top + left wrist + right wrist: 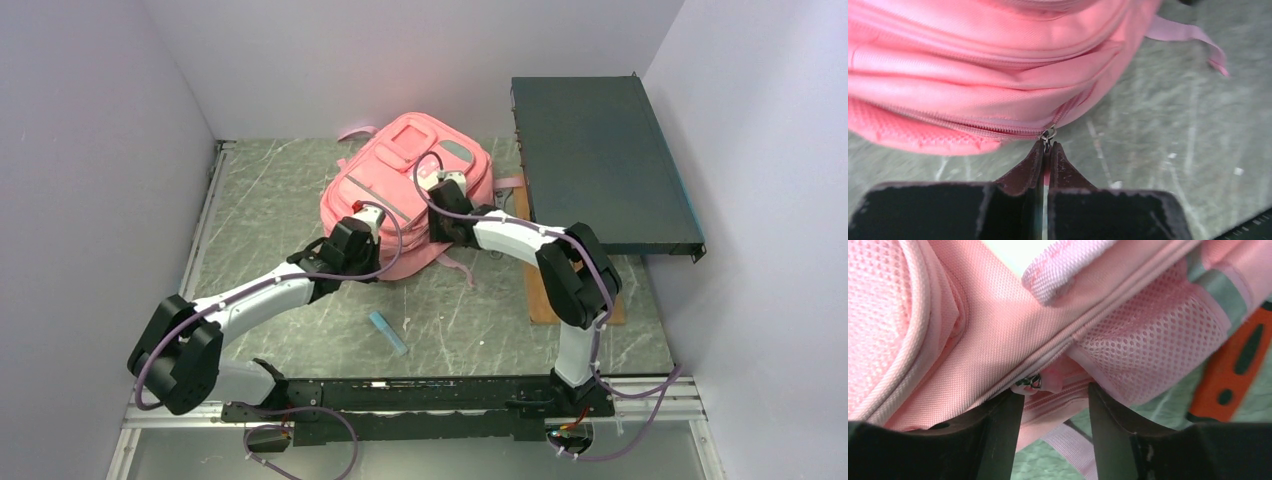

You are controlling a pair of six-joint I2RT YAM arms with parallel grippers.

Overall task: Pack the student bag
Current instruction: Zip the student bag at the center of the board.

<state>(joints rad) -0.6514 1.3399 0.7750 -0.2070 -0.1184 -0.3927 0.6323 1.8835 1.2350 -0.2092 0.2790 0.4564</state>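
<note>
Left wrist: left gripper [1048, 152] clamped on small pink zip pull [1048, 135], centre frame | right gripper [1055, 405] jaws apart | soft pink fabric backpack [973, 60] likely floppy, light; take it by the tabs

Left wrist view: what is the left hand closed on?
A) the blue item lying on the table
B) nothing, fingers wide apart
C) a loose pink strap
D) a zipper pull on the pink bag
D: the left hand has its fingers pressed together around the pink tab of the zipper pull, right at the metal ring on the edge of the student bag.
</note>
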